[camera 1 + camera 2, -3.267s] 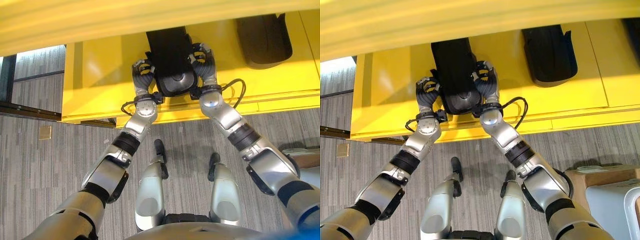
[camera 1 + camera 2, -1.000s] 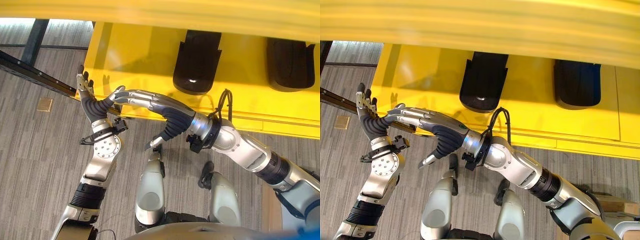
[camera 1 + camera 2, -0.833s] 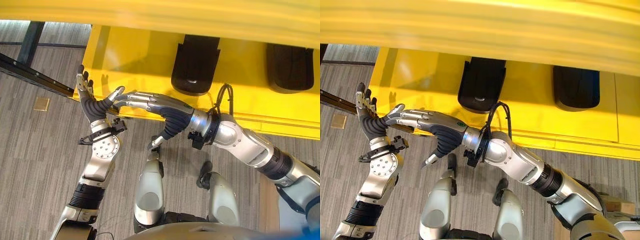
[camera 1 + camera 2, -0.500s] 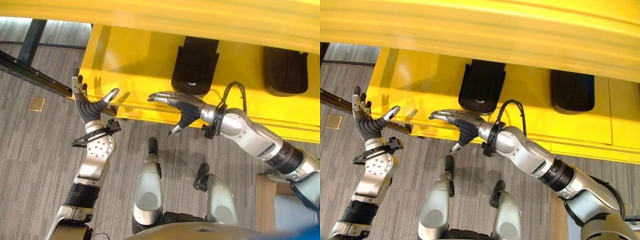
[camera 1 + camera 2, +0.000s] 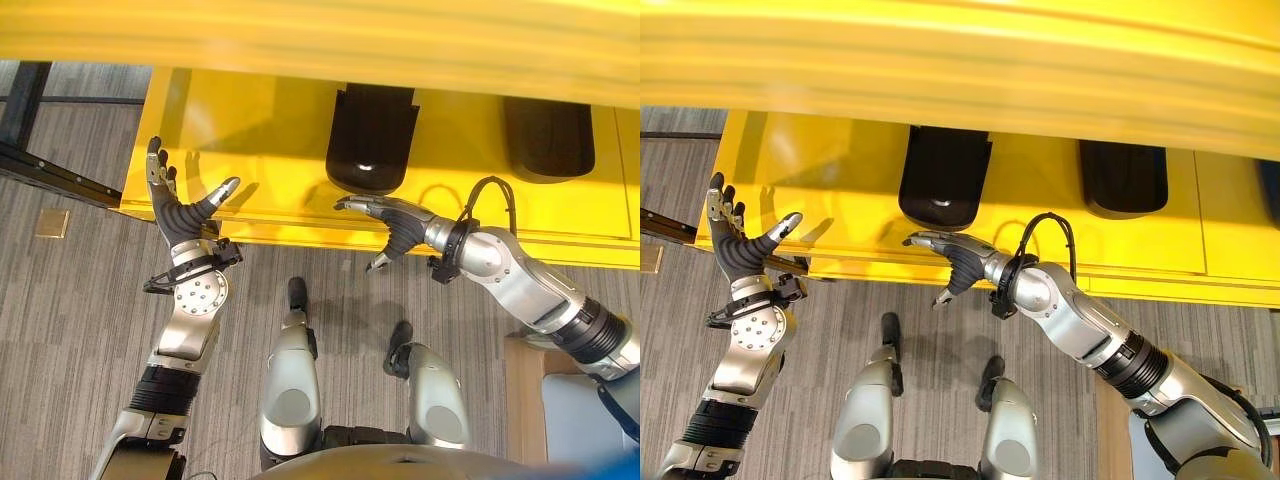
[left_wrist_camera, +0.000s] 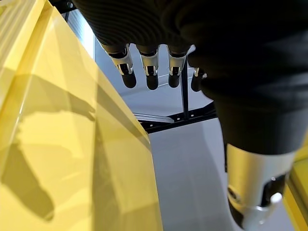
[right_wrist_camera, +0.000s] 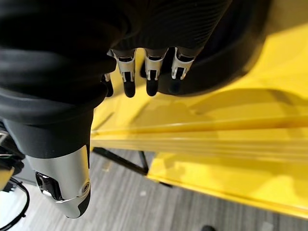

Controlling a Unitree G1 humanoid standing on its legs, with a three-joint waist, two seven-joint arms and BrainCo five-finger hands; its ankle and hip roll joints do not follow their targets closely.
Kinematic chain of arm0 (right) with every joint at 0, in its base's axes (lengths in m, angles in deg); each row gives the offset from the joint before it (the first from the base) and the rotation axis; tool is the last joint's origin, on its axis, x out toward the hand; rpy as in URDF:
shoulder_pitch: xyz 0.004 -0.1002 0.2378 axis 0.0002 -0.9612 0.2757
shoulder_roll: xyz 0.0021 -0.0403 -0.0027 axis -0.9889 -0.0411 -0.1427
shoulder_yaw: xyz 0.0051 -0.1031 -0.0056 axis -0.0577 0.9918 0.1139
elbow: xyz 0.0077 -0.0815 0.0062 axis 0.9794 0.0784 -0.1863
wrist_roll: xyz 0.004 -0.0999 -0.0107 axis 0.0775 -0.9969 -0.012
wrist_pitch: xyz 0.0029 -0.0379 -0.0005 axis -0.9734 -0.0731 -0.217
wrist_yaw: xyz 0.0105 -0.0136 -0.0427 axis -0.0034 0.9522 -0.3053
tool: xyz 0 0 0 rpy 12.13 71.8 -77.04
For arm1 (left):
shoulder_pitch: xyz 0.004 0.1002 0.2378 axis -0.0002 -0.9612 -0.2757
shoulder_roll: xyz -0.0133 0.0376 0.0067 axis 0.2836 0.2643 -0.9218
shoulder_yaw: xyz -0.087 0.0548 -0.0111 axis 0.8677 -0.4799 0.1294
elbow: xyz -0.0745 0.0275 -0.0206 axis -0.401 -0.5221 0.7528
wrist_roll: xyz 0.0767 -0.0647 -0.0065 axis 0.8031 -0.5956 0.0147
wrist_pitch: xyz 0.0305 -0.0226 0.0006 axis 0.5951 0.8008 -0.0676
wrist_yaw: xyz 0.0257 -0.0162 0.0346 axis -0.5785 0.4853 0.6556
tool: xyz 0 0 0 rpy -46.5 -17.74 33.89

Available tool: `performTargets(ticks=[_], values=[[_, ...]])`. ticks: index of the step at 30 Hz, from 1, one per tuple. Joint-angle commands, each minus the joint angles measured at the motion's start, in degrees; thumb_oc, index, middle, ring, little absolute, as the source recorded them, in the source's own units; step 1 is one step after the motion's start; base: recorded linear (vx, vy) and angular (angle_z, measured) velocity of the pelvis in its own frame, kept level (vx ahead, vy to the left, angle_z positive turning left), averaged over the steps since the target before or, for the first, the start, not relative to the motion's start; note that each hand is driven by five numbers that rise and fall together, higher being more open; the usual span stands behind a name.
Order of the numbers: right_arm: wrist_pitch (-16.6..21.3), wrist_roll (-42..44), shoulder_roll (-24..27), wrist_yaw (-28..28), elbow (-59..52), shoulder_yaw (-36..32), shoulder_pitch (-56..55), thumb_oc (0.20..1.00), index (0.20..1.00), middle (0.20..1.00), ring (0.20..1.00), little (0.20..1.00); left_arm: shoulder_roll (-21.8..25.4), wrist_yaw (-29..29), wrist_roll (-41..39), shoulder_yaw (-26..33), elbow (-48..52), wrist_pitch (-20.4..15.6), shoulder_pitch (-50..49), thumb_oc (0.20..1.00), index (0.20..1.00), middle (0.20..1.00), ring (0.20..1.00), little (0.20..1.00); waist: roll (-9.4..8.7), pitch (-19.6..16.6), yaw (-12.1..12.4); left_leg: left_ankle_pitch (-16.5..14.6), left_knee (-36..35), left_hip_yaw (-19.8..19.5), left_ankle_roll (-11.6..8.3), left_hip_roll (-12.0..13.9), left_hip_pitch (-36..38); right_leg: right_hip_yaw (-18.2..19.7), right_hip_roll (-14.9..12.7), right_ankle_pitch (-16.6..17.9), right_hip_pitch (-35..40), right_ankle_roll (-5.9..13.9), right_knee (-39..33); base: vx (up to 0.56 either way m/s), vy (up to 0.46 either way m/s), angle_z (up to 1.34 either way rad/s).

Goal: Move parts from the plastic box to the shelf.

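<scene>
With both the left hand (image 5: 178,212) and right hand (image 5: 392,219) spread-fingered and empty, the right could clip the black part (image 5: 371,140) lying on the yellow shelf (image 5: 260,130), nudging it askew.

Glossy yellow shelf (image 5: 280,150); glossy black parts (image 5: 370,140)

Yellow shelf with two black parts on it

The shelf (image 5: 270,130) is a glossy yellow board with a raised front lip, and an upper yellow board overhangs it. Two black parts lie on it well apart: one part (image 5: 372,140) near the middle, the other part (image 5: 548,138) further toward the right. The shelf stands above a grey carpet floor (image 5: 70,320).
</scene>
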Motion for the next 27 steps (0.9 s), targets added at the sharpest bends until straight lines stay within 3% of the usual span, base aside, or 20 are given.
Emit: performTargets(ticks=[1, 12, 19, 25, 27], values=[[-0.76, -2.21, 0.68, -1.5, -2.75, -1.71, 1.3, 1.0, 1.0, 1.0, 1.0, 1.0, 2.17, 1.62, -0.54, 2.97, 2.11, -1.18, 0.23, 1.0, 1.0, 1.0, 1.0, 1.0, -1.47, -0.53, 0.42, -9.13, 4.68, 1.31, -0.94, -0.17, 3.21, -2.34, 3.4, 1.56, 0.0, -1.3, -2.79, 0.0, 0.0, 0.0], [-2.48, -7.36, 1.4, 2.72, -0.5, -3.75, -0.74, 1.0, 1.0, 1.0, 1.0, 1.0, 1.52, 1.29, -0.59, 3.63, 1.35, -0.64, -0.17, 1.0, 1.0, 1.0, 1.0, 1.0, -1.7, -0.5, -0.16, -9.34, 4.87, 1.67, -0.95, 0.0, 3.26, -2.33, 3.61, 1.16, -0.11, -1.42, -2.2, 0.0, 0.0, 0.0], [-1.81, -11.25, 1.4, 8.45, 0.22, -7.97, -3.17, 1.0, 1.0, 1.0, 1.0, 1.0, 1.07, 1.63, -0.9, 3.43, 1.78, 0.09, -0.4, 1.0, 1.0, 1.0, 1.0, 1.0, -1.2, -0.28, -1.12, -9.6, 5.33, 1.91, -0.93, -0.16, 3.11, -1.81, 3.77, 0.89, -0.54, -1.5, -1.57, 0.01, 0.006, -0.01], [-3.47, -11.05, -0.16, 11.86, 0.75, -10.29, -4.85, 1.0, 1.0, 1.0, 1.0, 1.0, 0.53, 1.96, -1.42, 2.96, 2.63, 0.89, -0.46, 1.0, 1.0, 1.0, 1.0, 1.0, -0.47, -0.26, -1.77, -9.88, 5.49, 2.11, -0.84, -0.29, 2.91, -1.38, 3.73, 0.74, -1.09, -1.49, -1.35, 0.02, 0.024, -0.06], [-3.26, -9.53, -1.59, 15.28, 1.37, -11.51, -6.12, 1.0, 1.0, 1.0, 1.0, 1.0, 0.17, 2.01, -1.64, 2.94, 3.09, 1.2, -0.51, 1.0, 1.0, 1.0, 1.0, 1.0, 0.02, -0.26, -2.09, -10.0, 5.29, 2.14, -0.81, -0.51, 2.91, -1.16, 3.79, 0.67, -1.27, -1.47, -1.48, 0.01, 0.018, -0.01]])
